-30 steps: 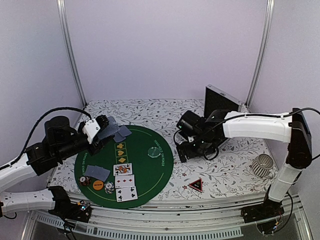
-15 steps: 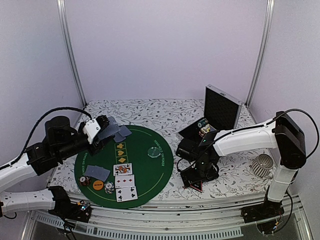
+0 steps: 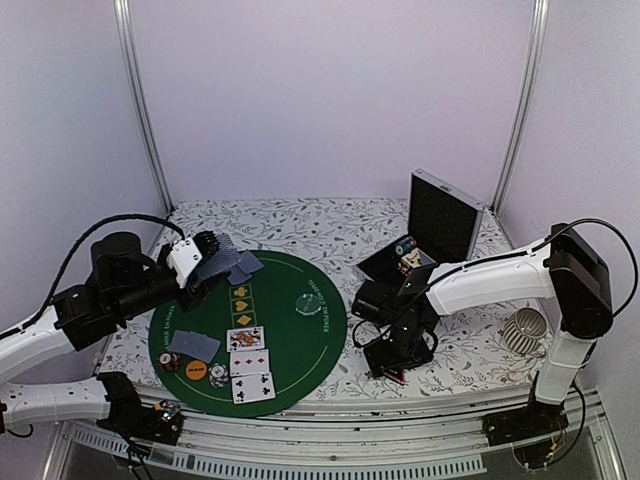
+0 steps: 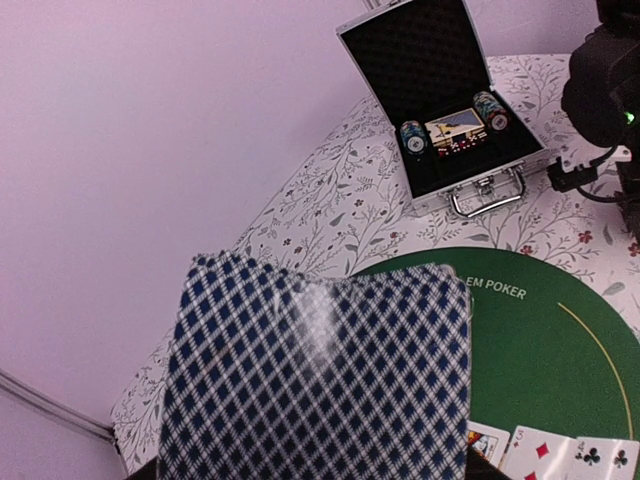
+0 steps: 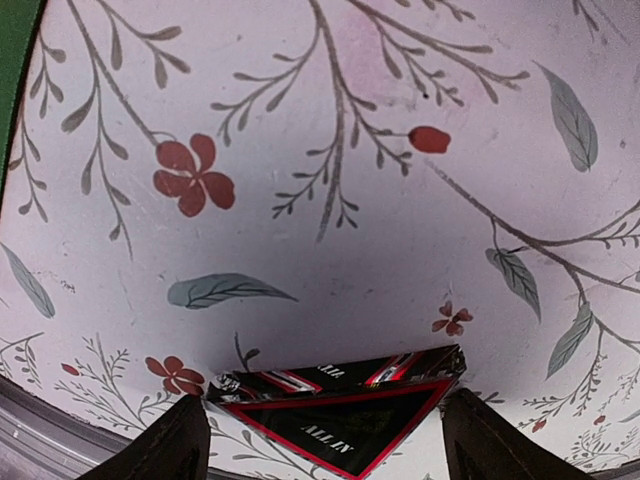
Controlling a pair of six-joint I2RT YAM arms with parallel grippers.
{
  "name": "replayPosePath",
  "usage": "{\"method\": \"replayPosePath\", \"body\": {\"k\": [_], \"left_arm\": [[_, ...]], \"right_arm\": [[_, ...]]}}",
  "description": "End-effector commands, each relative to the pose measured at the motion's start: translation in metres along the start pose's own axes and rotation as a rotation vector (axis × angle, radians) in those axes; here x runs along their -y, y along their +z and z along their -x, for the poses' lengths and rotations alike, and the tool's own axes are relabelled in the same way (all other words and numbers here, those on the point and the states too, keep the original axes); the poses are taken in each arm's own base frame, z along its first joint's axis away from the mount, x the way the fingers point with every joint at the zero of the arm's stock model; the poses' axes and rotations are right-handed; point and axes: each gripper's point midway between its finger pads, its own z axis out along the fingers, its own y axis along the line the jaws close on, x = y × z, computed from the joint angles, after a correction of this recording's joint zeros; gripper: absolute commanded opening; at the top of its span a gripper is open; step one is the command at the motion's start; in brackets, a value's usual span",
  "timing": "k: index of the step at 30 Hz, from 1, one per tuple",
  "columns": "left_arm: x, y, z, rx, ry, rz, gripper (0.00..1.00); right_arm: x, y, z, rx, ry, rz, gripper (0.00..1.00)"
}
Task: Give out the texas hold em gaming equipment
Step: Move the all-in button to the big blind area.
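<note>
The left gripper [image 3: 207, 262] holds bowed cards [image 3: 222, 258]; the right gripper [image 3: 393, 360] stands wide around the triangle token [image 5: 340, 410].
Top: the cards hang over the green mat's [image 3: 310, 345] far-left edge, and the right gripper is low beside the mat. Left wrist: card backs fill the foreground. Right wrist: the token lies flat between 2 fingers [image 5: 175, 445]; I cannot tell if they touch it.

We count three face-up cards [image 3: 250, 362], two chip stacks [image 3: 168, 361] on the mat [image 3: 300, 345], two in the case [image 4: 420, 50], and one each of orange disc [image 3: 195, 369], clear disc [image 3: 307, 303], triangle token [image 5: 340, 425].
</note>
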Motion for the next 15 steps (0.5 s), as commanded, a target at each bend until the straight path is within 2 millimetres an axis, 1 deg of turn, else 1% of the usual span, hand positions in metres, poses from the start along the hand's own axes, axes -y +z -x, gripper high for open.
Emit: {"method": "replayPosePath", "body": {"k": [1, 5, 7, 8, 10, 12, 15], "left_arm": [[-0.002, -0.001, 0.005, 0.021, -0.011, 0.002, 0.54], [-0.002, -0.001, 0.006, 0.023, -0.011, 0.001, 0.54], [-0.002, -0.001, 0.006, 0.023, -0.011, 0.002, 0.54], [-0.002, -0.001, 0.006, 0.023, -0.011, 0.003, 0.54], [-0.003, -0.001, 0.006, 0.024, -0.01, 0.004, 0.54], [-0.003, -0.002, 0.006, 0.026, -0.012, 0.004, 0.54], [-0.003, -0.002, 0.006, 0.026, -0.012, 0.003, 0.54]], "right_arm": [[0.002, 0.002, 0.0, -0.003, 0.0, -0.021, 0.8], [0.001, 0.002, 0.002, -0.004, -0.008, -0.026, 0.7], [0.001, 0.001, 0.003, -0.001, -0.015, -0.032, 0.69], [0.001, 0.001, 0.004, 0.0, -0.016, -0.036, 0.7], [0.002, 0.0, 0.005, 0.002, -0.018, -0.043, 0.76], [0.0, 0.0, 0.005, 0.002, -0.016, -0.034, 0.8], [-0.005, 0.0, 0.01, 0.021, -0.011, -0.012, 0.82]]}}
